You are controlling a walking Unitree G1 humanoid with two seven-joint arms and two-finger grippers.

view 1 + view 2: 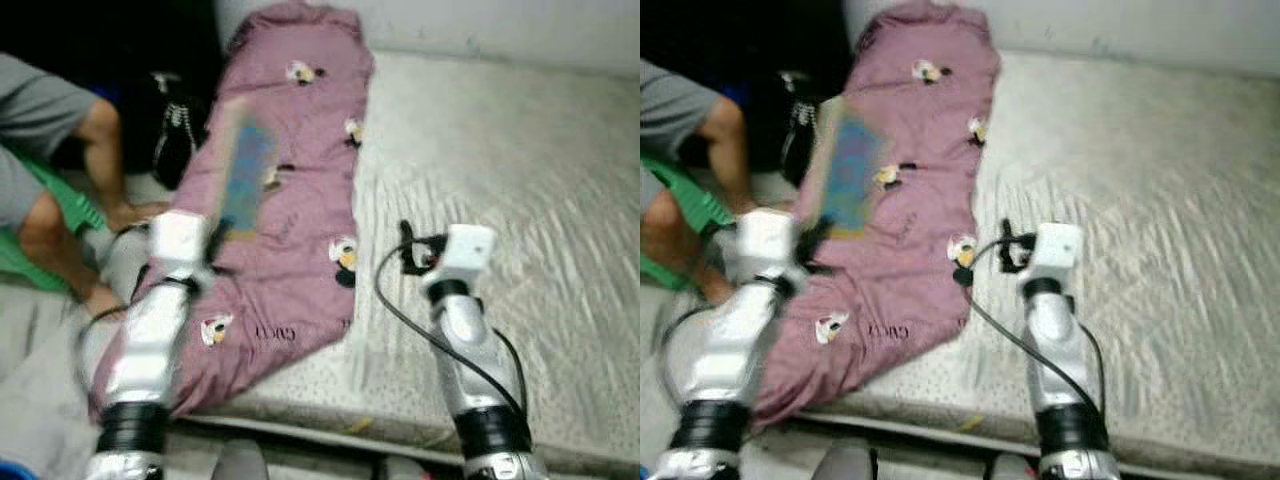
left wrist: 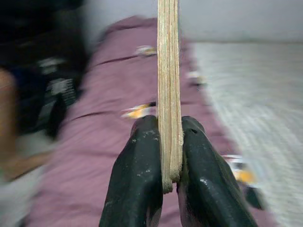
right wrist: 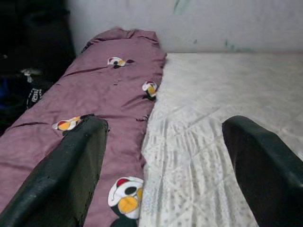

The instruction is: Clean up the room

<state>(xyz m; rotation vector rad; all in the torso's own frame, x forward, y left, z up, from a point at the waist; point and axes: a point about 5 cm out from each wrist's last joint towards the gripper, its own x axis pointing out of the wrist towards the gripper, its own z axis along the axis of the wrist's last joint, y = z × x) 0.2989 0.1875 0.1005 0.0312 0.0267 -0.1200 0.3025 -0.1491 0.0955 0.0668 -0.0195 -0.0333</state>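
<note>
While the left gripper [image 2: 169, 156] pinches a thin flat board [image 1: 243, 178] upright above the purple blanket [image 1: 290, 230], the right gripper [image 3: 163, 165] hovers beside that blanket, fingers spread wide and empty.

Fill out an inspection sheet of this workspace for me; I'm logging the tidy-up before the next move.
Surface: white mattress, patterned, mostly bare on the robot's right.
Job's things: flat board, thin and edge-on in the left wrist view, blue on its face, held upright above the quilt.
Clutter: long mauve quilt with cartoon prints along the mattress's left side; black bag on the floor beside it.
Grippers: left pincer shut on the board; right pincer open over the mattress, holding nothing.
Cables: black cable looping off the right forearm.
Surroundings: pale wall behind; a person's legs and a green seat at left.
</note>
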